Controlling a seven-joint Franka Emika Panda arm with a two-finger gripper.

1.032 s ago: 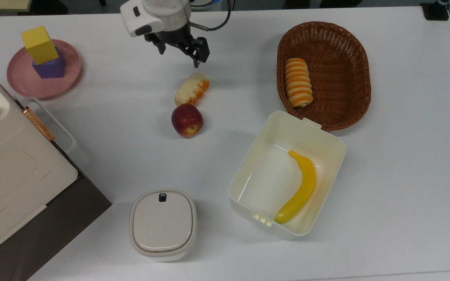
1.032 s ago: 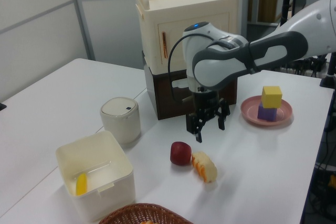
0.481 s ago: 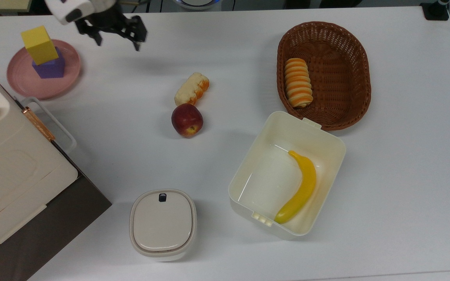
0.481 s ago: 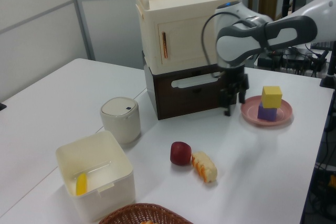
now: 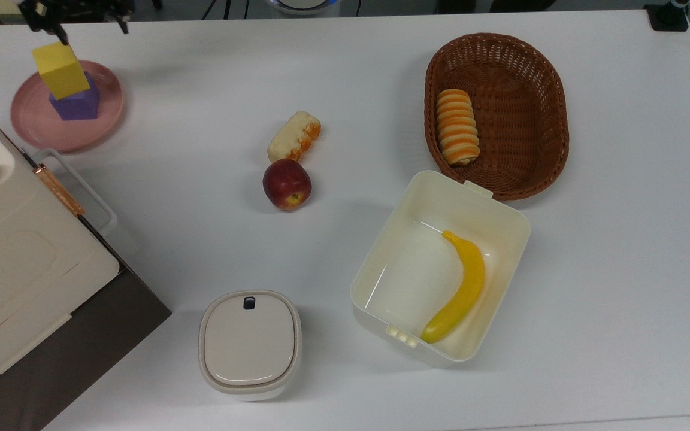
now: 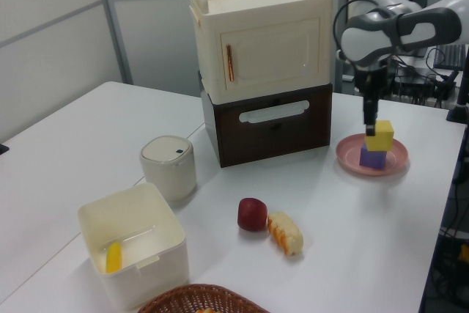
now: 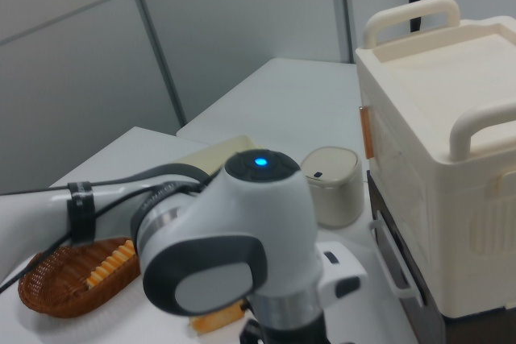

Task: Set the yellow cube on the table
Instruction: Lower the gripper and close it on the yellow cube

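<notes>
The yellow cube [image 5: 60, 69] sits on top of a purple cube [image 5: 76, 103] on a round pink plate [image 5: 33, 126] at the top view's far left. The same yellow cube [image 6: 379, 135] stands at the left view's right, on the purple cube. My gripper [image 5: 90, 24] is open at the top view's upper left edge, hovering just beyond the cube, with nothing between its fingers. In the left view the gripper [image 6: 369, 119] hangs close above the cube's left side; whether it touches is unclear.
A cream cabinet on a dark base [image 6: 264, 86] stands beside the plate. Mid-table lie an apple [image 5: 286, 184] and a bread piece [image 5: 294, 135]. A wicker basket [image 5: 536, 149], an open box [image 5: 381, 251] holding a banana [image 5: 462, 287] and a lidded canister [image 5: 249, 341] occupy the rest.
The arm has swept from above the bread toward the top view's left and now hovers by the stacked cubes. The gripper stays open; nothing else moved.
</notes>
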